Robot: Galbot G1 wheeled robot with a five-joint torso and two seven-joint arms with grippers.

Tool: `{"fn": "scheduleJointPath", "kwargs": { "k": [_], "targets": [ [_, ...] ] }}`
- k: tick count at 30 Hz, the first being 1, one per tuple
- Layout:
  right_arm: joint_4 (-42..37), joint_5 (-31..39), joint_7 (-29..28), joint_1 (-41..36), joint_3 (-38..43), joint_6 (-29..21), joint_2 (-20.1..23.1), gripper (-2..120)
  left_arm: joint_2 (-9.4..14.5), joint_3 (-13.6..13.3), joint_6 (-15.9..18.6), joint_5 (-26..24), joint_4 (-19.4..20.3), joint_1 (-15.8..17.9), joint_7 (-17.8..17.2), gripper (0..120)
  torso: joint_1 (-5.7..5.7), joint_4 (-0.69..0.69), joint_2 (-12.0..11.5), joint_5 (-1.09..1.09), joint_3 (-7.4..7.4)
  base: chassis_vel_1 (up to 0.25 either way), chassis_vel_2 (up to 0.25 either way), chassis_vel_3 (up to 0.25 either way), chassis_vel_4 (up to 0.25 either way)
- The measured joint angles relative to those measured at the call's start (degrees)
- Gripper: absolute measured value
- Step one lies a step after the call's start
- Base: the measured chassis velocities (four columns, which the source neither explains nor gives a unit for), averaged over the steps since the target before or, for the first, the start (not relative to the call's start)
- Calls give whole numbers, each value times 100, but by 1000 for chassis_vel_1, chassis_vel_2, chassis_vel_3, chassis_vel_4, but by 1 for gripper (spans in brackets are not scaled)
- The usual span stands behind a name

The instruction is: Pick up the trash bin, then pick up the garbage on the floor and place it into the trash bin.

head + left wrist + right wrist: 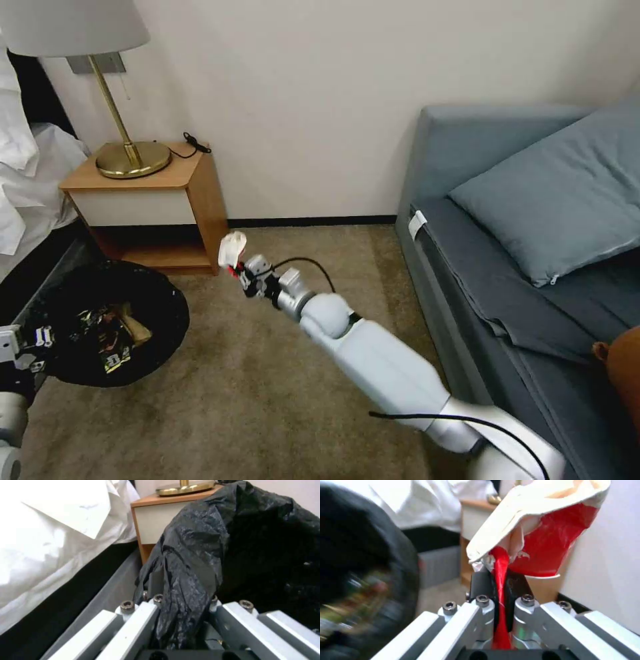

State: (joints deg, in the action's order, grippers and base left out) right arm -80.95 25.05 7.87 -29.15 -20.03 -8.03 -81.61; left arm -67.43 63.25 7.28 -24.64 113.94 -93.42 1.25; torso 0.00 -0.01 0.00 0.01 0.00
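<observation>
From the head, our right gripper point(241, 269) holds the red snack packet point(233, 249) aloft, the trash bin point(107, 325) well apart.

Left wrist: left gripper point(181, 620) fingers pinch the bin's liner; it could slip.

Right wrist: fingers point(482, 585) nip one thin fold, so it may drop short.

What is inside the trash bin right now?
Inside the trash bin, on the black liner, lie a tan crumpled piece and dark printed wrappers. Anything beneath them is hidden.

The trash bin point(107, 327) blurs in the right wrist view, its contents unreadable. Its black bag point(213, 555) hides the left gripper's point(185, 605) fingertips.
</observation>
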Motion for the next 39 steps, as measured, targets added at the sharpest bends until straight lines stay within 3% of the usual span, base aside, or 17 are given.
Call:
{"fn": "scheduleJointPath", "kwargs": {
  "k": [5,10,18,23,31,39],
  "targets": [
    [-837,756,107,-25,-275,-279,33,0,-34,-143,0,59,-12,92,-9,3,0,0,0,0,0,0,0,0,0],
    [-1150,1252,242,-50,-645,-307,-182,0,-70,-226,8,71,23,125,-14,3,0,1,0,-1,-1,0,0,0,0],
    [-280,1427,209,-117,-1241,389,-1004,0,-144,-260,41,-72,178,55,-26,3,0,3,0,-1,0,0,0,0,0],
    [398,1091,161,-246,-1370,687,-1067,0,-199,-265,62,-116,328,-4,-34,3,0,0,0,-2,-1,0,0,0,0],
    [701,733,204,-346,-1397,851,-1065,24,-257,-263,47,-101,273,-20,-35,3,0,2,0,-1,0,0,0,0,0],
    [535,566,316,-350,-1359,750,-1057,56,-321,-460,76,9,230,153,-65,3,0,0,0,0,0,0,0,0,0]
  ]
}}
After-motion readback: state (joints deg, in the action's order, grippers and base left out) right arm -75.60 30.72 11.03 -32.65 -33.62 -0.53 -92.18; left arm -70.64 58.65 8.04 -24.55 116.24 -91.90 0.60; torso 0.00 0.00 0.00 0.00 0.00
